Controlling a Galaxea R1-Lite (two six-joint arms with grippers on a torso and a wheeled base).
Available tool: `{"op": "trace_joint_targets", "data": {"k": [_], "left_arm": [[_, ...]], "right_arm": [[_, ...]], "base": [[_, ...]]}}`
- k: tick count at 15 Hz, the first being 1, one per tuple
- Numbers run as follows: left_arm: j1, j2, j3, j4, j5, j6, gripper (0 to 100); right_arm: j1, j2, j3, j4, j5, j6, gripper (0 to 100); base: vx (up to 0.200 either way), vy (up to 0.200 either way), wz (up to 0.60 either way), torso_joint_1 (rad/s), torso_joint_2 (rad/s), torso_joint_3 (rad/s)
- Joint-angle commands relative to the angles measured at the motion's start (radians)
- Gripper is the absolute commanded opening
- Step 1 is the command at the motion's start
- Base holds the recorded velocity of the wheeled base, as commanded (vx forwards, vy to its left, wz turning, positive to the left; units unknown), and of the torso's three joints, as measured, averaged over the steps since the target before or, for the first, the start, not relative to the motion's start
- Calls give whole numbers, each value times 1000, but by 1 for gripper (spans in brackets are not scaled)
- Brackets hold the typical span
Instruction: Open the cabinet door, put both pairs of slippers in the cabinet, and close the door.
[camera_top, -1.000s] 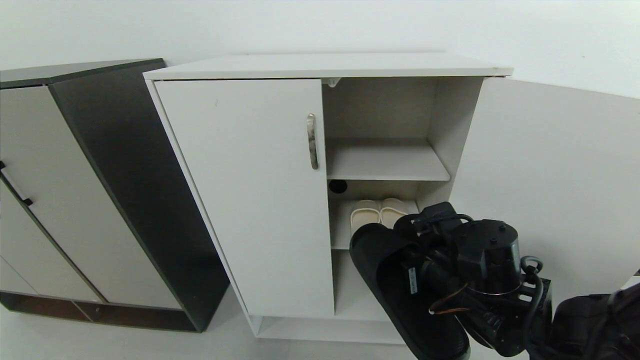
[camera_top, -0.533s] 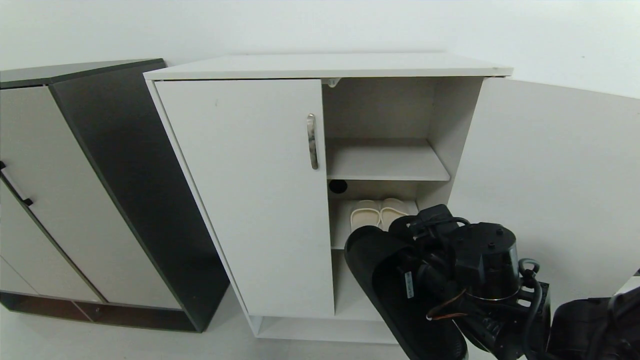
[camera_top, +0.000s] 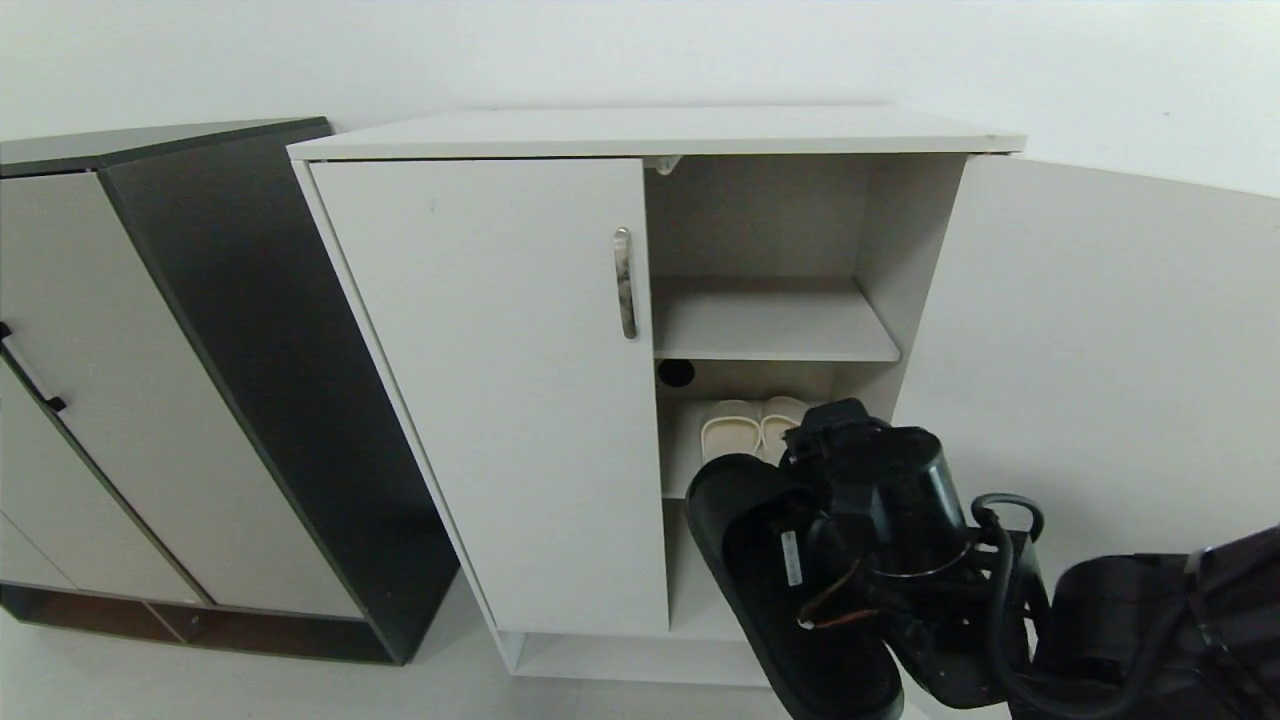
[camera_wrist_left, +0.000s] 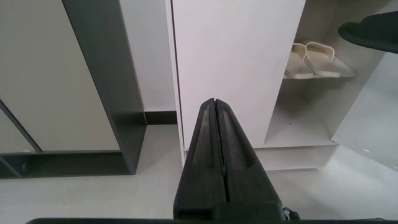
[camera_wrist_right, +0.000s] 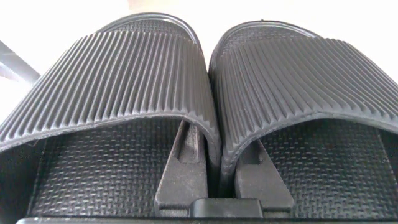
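Here, nearest to me, my right tool (camera_wrist_right: 211, 165) is clamped on the pair of black slippers (camera_top: 770, 590). Its two fingers (camera_wrist_right: 183, 174) reach in under the ribbed straps and pinch the inner sides of the two slippers together, so the pair sits side by side with the soles pressed against each other along the middle. In the head view the pair hangs in the air at the right, tilted, with its toe end pointing up and away toward the open half of the cabinet (camera_top: 650, 130); that end overlaps the front of the lower compartments, and I cannot tell whether it has crossed the cabinet's front edge. My left tool (camera_wrist_left: 214, 102) is farther left and low, its fingers pressed flat together, above the pale floor (camera_wrist_left: 155, 162) in front of the closed left door (camera_top: 490, 380). That door carries an upright metal handle (camera_top: 624, 283) near its right edge. The right door (camera_top: 1100, 350) is swung wide open to the right. Inside the open half, the cream slippers (camera_top: 755, 425) lie side by side on the middle shelf (camera_wrist_left: 292, 76), heels toward me, just beyond the toe of the black pair. Above them is the upper shelf (camera_top: 775, 325), with a round dark hole (camera_top: 676, 373) in the back panel just under it. A dark cabinet (camera_top: 250, 350) stands to the left, with a gap between it and the white one.
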Motion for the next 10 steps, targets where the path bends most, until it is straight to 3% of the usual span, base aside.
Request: {"op": "trace_joint_targets", "data": {"k": [1, 6, 10], "left_arm": [[0, 0, 0, 0, 0, 0, 0], [0, 0, 0, 0, 0, 0, 0], [0, 0, 0, 0, 0, 0, 0]], "right_arm": [[38, 45, -186, 158, -140, 100, 0], [38, 34, -390, 327, -186, 95, 0], [23, 44, -450, 337, -187, 72, 0]], "base": [[0, 0, 0, 0, 0, 0], [0, 0, 0, 0, 0, 0], [0, 0, 0, 0, 0, 0]]}}
